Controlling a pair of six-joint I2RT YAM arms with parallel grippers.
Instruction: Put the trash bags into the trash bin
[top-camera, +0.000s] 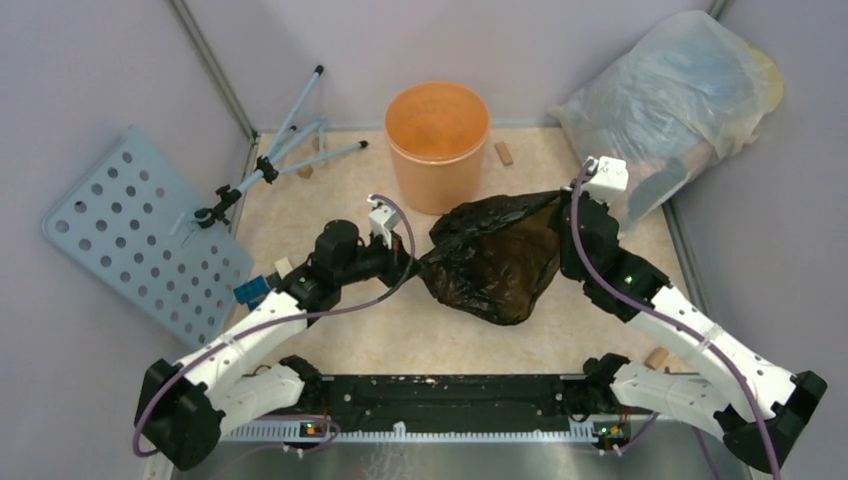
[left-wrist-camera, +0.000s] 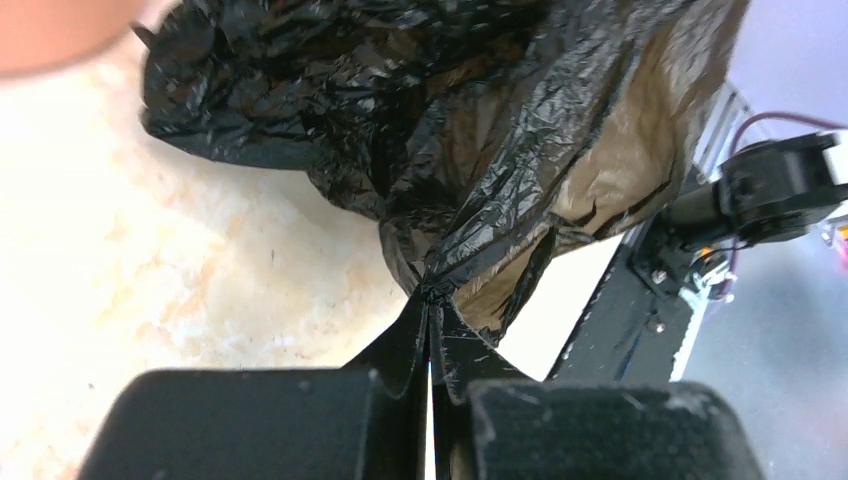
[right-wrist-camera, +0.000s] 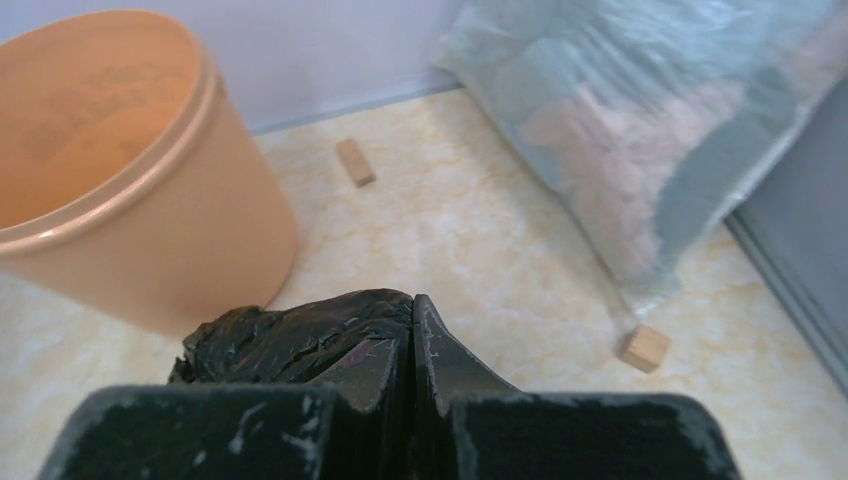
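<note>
The black trash bag (top-camera: 495, 255) hangs stretched between my two grippers, above the table's middle, just in front of the orange trash bin (top-camera: 437, 145). My left gripper (top-camera: 410, 262) is shut on the bag's left edge; in the left wrist view the film (left-wrist-camera: 470, 130) bunches into the closed jaws (left-wrist-camera: 430, 295). My right gripper (top-camera: 568, 200) is shut on the bag's right top corner; in the right wrist view the bag (right-wrist-camera: 290, 335) lies against the closed jaws (right-wrist-camera: 413, 300), with the trash bin (right-wrist-camera: 130, 190) at the left. The bin stands upright and looks empty.
A big translucent stuffed bag (top-camera: 670, 95) leans in the back right corner. A tripod (top-camera: 280, 155) and a perforated grey panel (top-camera: 140, 230) lie at the left. Small wooden blocks (top-camera: 504, 153) (right-wrist-camera: 645, 347) sit on the table. Walls close the back and sides.
</note>
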